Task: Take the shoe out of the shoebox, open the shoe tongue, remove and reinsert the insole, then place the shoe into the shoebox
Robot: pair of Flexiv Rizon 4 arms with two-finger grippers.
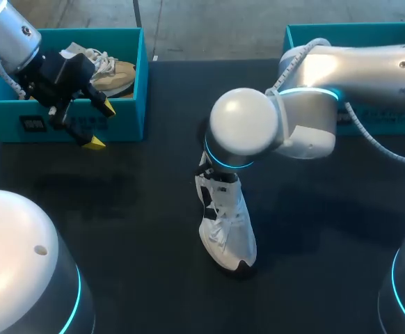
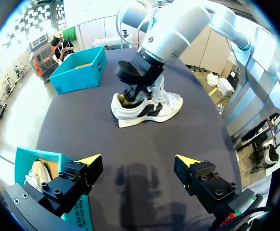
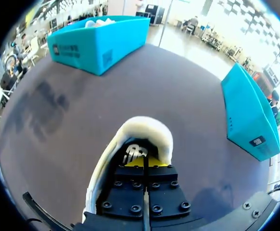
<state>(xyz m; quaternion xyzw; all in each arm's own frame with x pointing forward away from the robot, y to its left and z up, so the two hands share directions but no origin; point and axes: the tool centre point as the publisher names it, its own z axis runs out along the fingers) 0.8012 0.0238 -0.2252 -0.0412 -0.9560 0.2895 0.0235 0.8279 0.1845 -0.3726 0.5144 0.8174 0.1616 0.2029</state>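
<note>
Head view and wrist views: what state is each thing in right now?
white shoe, upright on its sole, right claw in its opening.
right claw, shut.
left claw, open, empty.
left shoebox, lidless, tan shoe inside.
right shoebox, lidless.

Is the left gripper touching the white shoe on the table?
Apart. In the left wrist view, bare table lies between the open left gripper and the white shoe.
</note>
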